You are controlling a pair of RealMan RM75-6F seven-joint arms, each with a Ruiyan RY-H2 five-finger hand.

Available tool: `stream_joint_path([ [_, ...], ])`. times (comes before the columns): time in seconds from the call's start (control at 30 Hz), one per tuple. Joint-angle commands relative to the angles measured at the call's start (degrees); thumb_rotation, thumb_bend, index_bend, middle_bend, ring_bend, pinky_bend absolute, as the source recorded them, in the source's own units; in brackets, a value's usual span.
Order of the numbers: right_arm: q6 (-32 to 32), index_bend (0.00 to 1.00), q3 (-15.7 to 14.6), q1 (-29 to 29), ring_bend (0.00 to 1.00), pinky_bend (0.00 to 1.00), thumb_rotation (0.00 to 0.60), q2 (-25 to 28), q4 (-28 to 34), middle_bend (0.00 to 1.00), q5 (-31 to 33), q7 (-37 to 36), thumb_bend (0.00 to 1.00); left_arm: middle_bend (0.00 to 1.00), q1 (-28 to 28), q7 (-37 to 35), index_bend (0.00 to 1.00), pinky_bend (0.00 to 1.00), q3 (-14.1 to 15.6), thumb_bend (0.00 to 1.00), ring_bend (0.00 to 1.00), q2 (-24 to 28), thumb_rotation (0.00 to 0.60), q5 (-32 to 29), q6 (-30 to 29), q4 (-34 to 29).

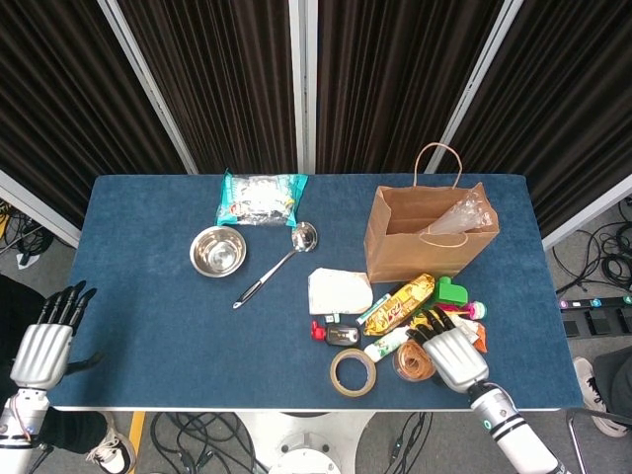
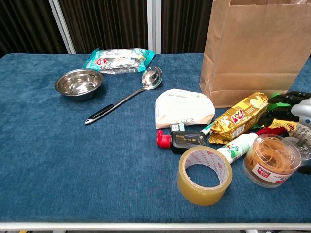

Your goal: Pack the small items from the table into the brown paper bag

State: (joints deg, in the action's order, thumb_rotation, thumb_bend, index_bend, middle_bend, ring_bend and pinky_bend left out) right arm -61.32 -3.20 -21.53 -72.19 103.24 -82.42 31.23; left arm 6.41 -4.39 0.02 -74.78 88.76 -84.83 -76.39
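Right robot hand: fingers apart, empty, over rubber-band tub | left robot hand: spread, off-table.

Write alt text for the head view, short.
Seen from above, a blue table holds a standing brown paper bag with a heap of small items in front of it: snack packet, tape roll, white pouch. The right hand hovers over that heap with fingers spread; the left hand is off the table's left edge. A steel bowl and ladle lie further left.
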Motion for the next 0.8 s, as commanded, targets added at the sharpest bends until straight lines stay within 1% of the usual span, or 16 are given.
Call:
stream_joint_path([
  [0.03,0.14,0.23,-0.08,-0.12,0.02,0.03,0.6,-0.26,-0.2,0.24,-0.01,-0.17,0.0,0.09,0.04,0.06,0.08,0.12,0.05,0.11,0.0,-0.11,0.6,-0.03,0.19,0.11],
  [0.5,1.8,0.24,-0.48,-0.94,0.02,0.03,0.6,-1.82,-1.27,0.25,1.58,1.66,0.0,0.09,-0.16,-0.48,0.08,0.12,0.07,0.11,0.0,-0.52,0.6,-0.46,0.55,0.99],
  [0.8,1.62,0.31,-0.71,-0.96,0.03,0.03,0.6,-2.82,-1.99,0.3,2.29,2.94,0.0,0.09,-0.29,-0.85,0.08,0.12,0.0,0.11,0.0,-0.81,0.6,-0.62,0.56,1.57],
])
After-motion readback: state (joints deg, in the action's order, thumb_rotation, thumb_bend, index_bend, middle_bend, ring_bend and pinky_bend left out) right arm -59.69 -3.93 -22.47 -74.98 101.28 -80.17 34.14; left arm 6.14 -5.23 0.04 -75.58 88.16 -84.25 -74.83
